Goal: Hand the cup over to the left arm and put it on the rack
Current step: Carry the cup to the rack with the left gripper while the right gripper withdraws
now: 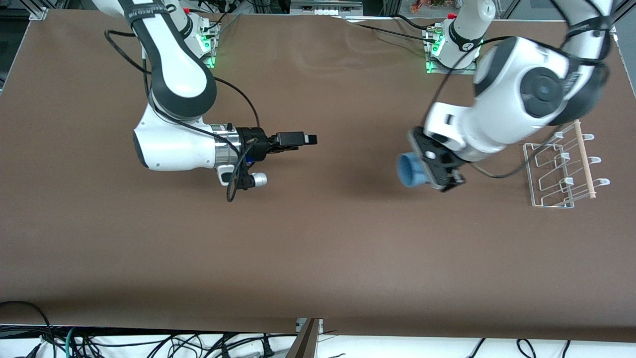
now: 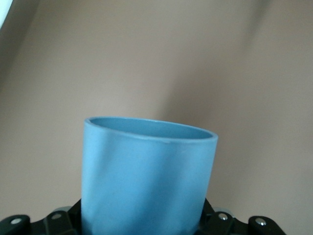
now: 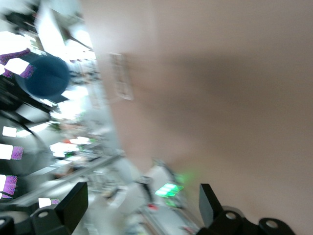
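Note:
The light-blue cup (image 1: 410, 169) is held sideways in my left gripper (image 1: 431, 166), above the brown table between its middle and the rack. In the left wrist view the cup (image 2: 146, 171) fills the space between the jaws, which are shut on it, its open mouth pointing away from the hand. The white wire rack (image 1: 559, 171) with its wooden dowel (image 1: 584, 161) stands at the left arm's end of the table. My right gripper (image 1: 304, 139) hangs over the middle of the table, open and empty, its fingers (image 3: 73, 205) wide apart. The cup shows far off in the right wrist view (image 3: 46, 76).
The brown table (image 1: 318, 248) is bare apart from the rack. The arm bases with green lights (image 1: 208, 47) stand along the edge farthest from the front camera. Cables (image 1: 149, 343) lie below the table's near edge.

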You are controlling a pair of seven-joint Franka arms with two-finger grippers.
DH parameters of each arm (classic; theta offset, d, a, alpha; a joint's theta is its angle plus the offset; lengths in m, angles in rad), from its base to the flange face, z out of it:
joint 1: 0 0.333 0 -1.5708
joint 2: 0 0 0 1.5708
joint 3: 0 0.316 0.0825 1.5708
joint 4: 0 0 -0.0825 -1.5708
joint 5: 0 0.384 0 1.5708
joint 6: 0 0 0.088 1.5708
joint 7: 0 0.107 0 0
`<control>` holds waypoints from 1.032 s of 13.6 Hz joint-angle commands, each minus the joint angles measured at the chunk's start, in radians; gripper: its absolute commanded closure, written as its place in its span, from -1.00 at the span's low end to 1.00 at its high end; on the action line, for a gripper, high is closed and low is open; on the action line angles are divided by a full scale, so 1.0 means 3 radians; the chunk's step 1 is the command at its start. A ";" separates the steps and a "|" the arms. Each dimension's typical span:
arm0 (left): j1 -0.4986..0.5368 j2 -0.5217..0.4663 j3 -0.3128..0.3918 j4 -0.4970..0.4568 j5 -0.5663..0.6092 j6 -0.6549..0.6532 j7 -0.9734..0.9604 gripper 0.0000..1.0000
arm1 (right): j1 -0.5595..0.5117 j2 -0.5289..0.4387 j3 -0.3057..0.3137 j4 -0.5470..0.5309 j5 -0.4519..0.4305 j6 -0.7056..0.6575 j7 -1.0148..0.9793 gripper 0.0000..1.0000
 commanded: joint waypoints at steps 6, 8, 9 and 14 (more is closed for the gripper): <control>0.0092 -0.0096 0.0430 -0.0144 0.1648 -0.0970 -0.0015 1.00 | -0.0014 -0.0419 -0.0367 -0.0030 -0.2983 -0.0679 0.0011 -1.00; 0.0122 -0.0147 0.0430 -0.0435 0.2297 -0.1236 -0.0015 1.00 | -0.0014 -0.0557 -0.0448 -0.0020 -0.3441 -0.0735 -0.0030 -1.00; 0.0208 -0.0168 0.0425 -0.0588 0.2442 -0.1288 -0.0015 1.00 | -0.0014 -0.0664 -0.0555 -0.0020 -0.3483 -0.0730 -0.0035 -1.00; 0.0306 -0.0306 0.0425 -0.1417 0.3235 -0.1278 0.0031 1.00 | -0.0054 -0.1033 -0.1143 0.0153 -0.3438 -0.1158 -0.0056 -1.00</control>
